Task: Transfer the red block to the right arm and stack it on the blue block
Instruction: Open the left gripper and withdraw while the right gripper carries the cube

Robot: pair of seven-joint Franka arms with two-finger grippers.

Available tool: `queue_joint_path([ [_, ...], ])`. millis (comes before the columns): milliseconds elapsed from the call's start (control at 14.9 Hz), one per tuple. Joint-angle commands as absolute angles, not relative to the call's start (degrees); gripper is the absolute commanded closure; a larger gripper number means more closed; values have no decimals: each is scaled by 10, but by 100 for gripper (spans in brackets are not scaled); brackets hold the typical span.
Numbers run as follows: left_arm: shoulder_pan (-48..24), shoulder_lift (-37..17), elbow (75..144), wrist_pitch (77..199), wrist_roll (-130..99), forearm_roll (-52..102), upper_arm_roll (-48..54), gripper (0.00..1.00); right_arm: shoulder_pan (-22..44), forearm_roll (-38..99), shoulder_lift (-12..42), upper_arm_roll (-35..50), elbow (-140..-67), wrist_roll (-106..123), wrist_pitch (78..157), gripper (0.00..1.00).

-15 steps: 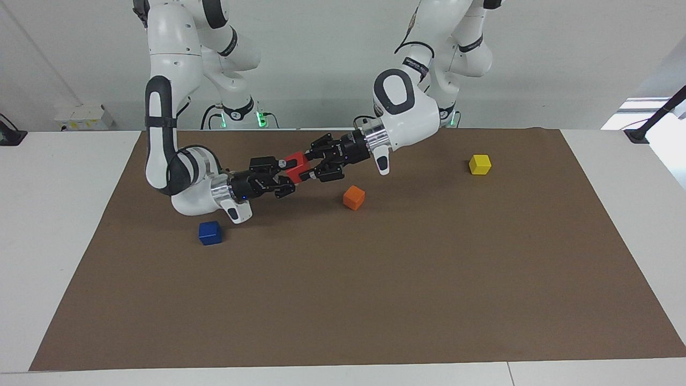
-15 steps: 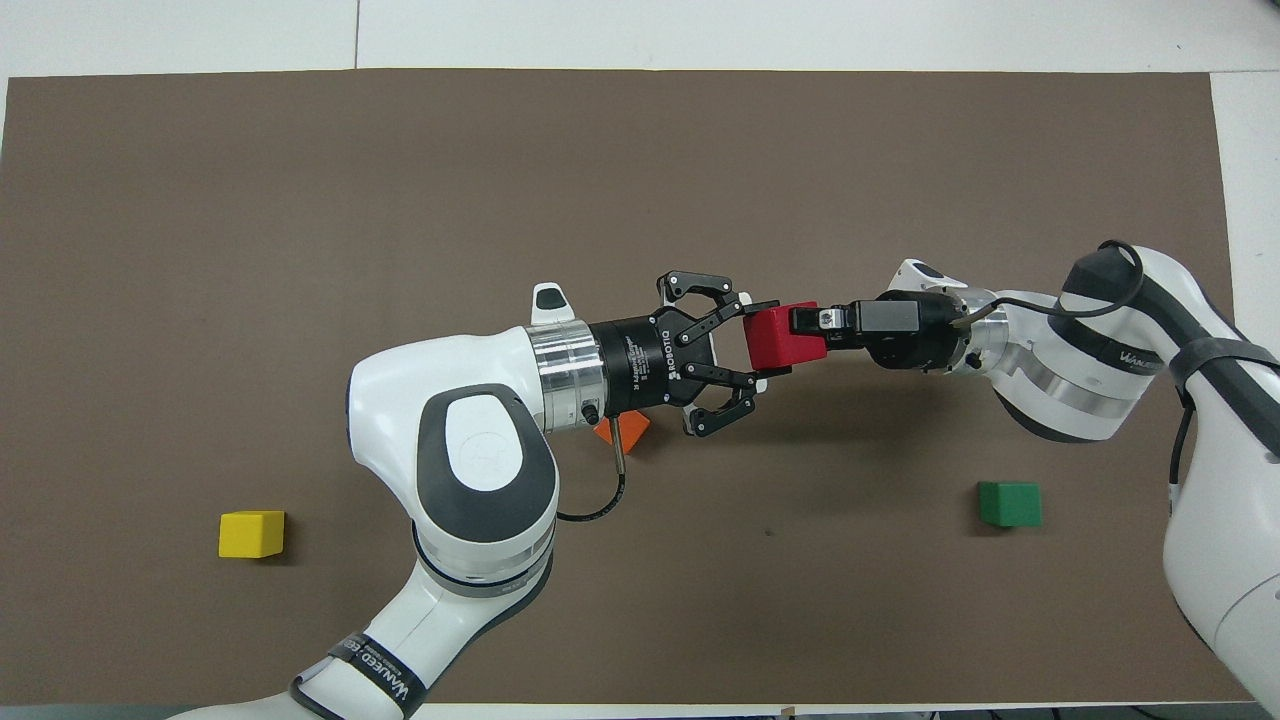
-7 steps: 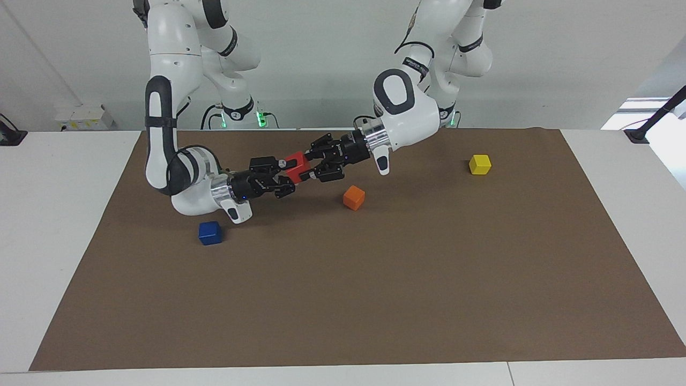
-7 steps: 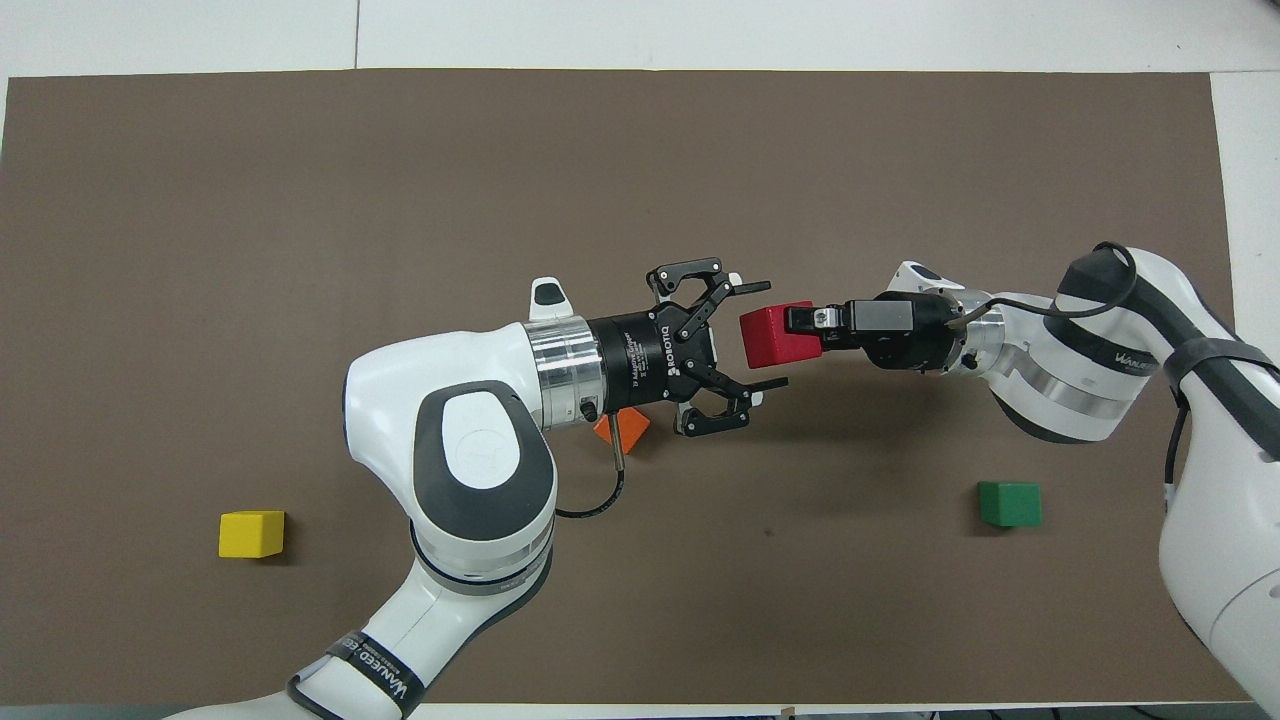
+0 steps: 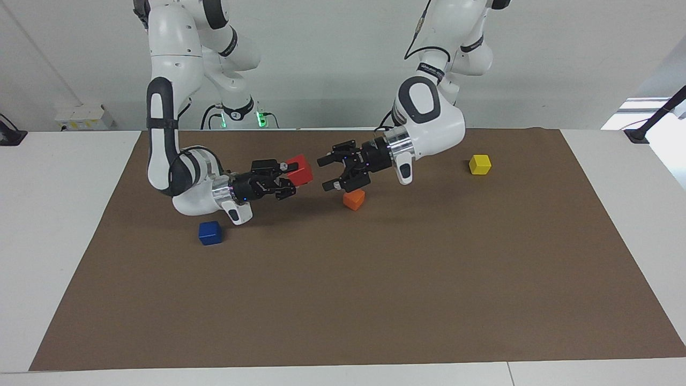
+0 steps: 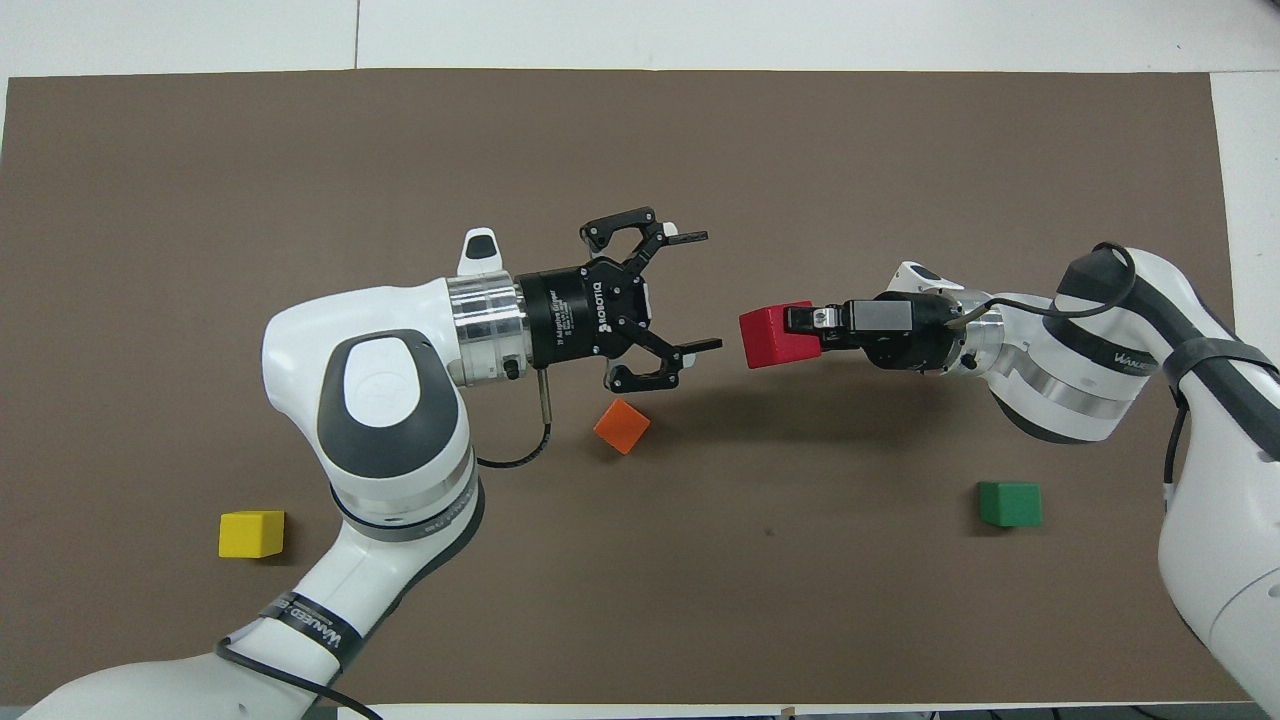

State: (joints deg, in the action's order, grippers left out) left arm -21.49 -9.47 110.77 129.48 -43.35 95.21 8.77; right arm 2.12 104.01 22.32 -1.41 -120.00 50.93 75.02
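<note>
A small, bright red block (image 5: 299, 167), a plain cube, is held clamped in the right gripper (image 5: 290, 175) above the brown mat (image 5: 375, 279) on the table. The left gripper (image 5: 328, 172) is seen spread wide and empty, just beside it, over the orange block (image 5: 354, 199). The blue block (image 5: 210, 232) lies below the right arm's wrist.

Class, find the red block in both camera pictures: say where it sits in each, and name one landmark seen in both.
Facing view: the red block is left of centre, held up in the right hand, above the brown mat.
Overhead view: the red block is right of centre, at the right hand's tip.
Shared landmark: the orange block on the mat, near the open left hand.
</note>
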Motion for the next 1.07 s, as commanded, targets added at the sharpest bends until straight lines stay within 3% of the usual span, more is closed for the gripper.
queue_joint_path([
  [0, -161, -92, 1100, 1204, -384, 867, 86, 0, 23, 1049, 212, -14, -1202, 516, 769, 100],
  [335, -27, -119, 1018, 989, -307, 662, 85, 0, 20, 1038, 133, -18, -1192, 392, 898, 100],
  [536, 32, -163, 916, 873, -240, 509, 86, 0, 21, 896, 89, -18, -1138, 222, 1045, 100],
  [737, 53, -155, 903, 853, -109, 362, 72, 0, 17, 799, 76, -21, -1113, 122, 1069, 100],
  [1005, 49, -107, 904, 854, -25, 146, 60, 0, 17, 567, 69, -27, -1062, 1, 1070, 100],
])
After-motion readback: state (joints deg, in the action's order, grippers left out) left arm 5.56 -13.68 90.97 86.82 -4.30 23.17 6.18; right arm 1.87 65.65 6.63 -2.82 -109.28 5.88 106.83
